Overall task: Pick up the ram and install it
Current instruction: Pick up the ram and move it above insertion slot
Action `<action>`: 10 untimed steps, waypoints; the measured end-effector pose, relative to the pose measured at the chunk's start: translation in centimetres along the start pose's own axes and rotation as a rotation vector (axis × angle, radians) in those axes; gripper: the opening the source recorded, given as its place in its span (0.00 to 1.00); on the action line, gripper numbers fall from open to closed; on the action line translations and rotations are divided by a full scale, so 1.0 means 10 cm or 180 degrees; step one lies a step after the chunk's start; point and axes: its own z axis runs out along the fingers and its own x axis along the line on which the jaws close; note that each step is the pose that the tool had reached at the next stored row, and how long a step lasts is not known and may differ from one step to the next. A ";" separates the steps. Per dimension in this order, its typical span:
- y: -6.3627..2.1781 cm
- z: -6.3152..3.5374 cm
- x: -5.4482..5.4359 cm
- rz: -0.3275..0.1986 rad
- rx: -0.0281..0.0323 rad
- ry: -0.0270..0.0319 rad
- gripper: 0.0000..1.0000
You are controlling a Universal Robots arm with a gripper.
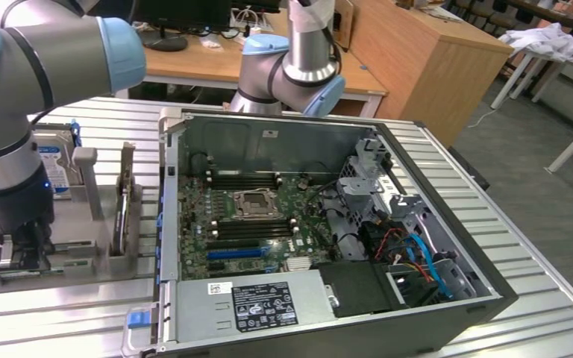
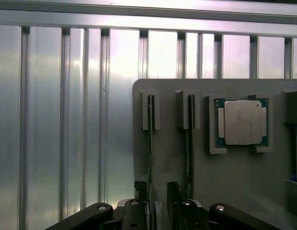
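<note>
A: Our end effector (image 2: 157,187) has its fingers (image 2: 140,188) partly open, and we pinch nothing. The ram (image 2: 150,143) stands on its thin edge in a slot of the grey holder (image 2: 225,182), and its near end reaches in between the fingers.

B: What could go wrong?

A: We sit closer to one side. If we squeeze like that, we think the ram could tip or slip. We could also bump its twin (image 2: 190,143) just beside it.

B: How does it look?

A: Long, thin and dark, with a little green.
</note>
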 end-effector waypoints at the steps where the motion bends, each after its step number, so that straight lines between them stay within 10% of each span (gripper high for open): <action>1: -0.012 0.002 0.00 0.0000 0.0000 0.0000 0.31; 10: -0.053 0.013 -0.02 0.0000 0.0000 0.0000 0.31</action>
